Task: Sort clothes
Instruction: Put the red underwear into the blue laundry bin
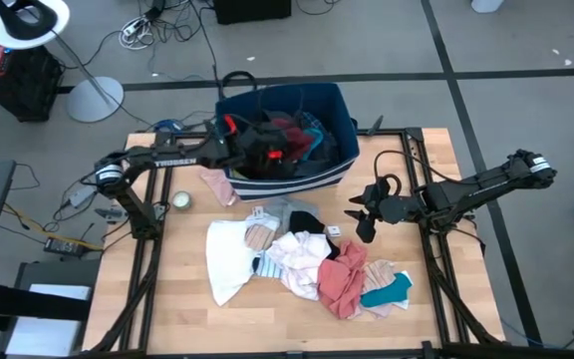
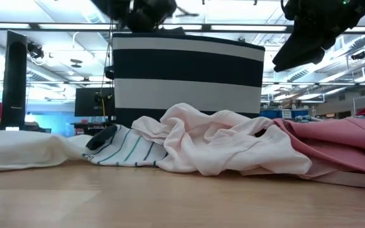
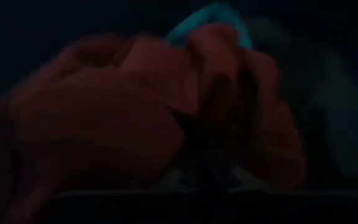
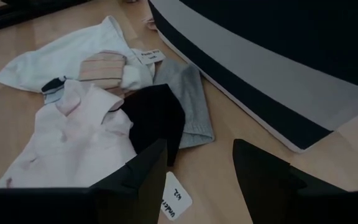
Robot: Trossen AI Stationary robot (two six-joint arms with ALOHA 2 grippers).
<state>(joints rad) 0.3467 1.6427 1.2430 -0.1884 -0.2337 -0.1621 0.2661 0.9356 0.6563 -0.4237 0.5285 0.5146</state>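
While the left gripper (image 1: pixel 285 152) sits deep in the bin (image 1: pixel 339 172), fingers pressed together among the reddish cloth (image 3: pixel 166 112) its wrist camera looks into, the reason reads plainly enough: this arm is working inside the bin, dropping off or tamping down, though I can't tell whether any fabric is pinched between those fingers. Moving across, a pink piece (image 1: pixel 217 185) lies on the table just outside the bin's near-left corner. Then the main pile spreads over the middle of the table: white shirt (image 1: pixel 229 261) on the left, black garment (image 1: pixel 307 221) and grey one (image 4: pixel 182 93) toward the bin, pale pink shirt (image 2: pixel 227 140) in the centre, salmon piece (image 1: pixel 344 282) and teal one (image 1: pixel 387 291) at the right end. And over on the right, the right gripper (image 1: pixel 365 225) hangs above the table with its fingers partly open and nothing between them, poised, I'd judge, for the next pick. The black garment lies just ahead of it, near the left finger, with a white tag (image 4: pixel 174 204) almost under the gap.
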